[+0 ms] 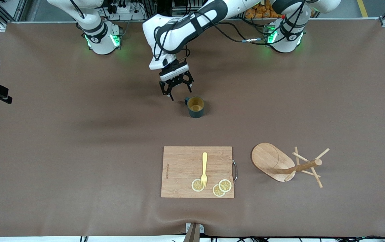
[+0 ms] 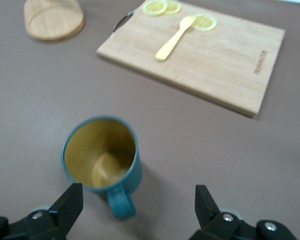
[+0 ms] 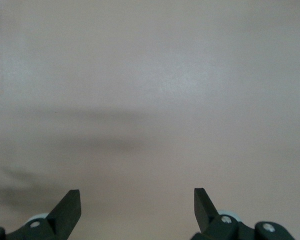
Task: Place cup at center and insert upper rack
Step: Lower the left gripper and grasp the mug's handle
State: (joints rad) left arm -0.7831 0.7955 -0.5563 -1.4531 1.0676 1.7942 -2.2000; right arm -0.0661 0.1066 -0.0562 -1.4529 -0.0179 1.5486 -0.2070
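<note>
The dark teal cup stands upright on the brown table near its middle, with its tan inside showing. It also shows in the left wrist view, handle toward the gripper. My left gripper is open and empty, well above the table, short of the cup's handle; in its wrist view the fingers stand wide apart. The upper rack, a wooden mug tree, stands upright toward the left arm's end, nearer the front camera than the cup. Its oval base shows in the left wrist view. My right gripper is open over bare table.
A rectangular wooden cutting board lies nearer the front camera than the cup, beside the rack. It carries a yellow fork and three lemon slices. The board also shows in the left wrist view. The right arm waits stretched out by the table's side edge.
</note>
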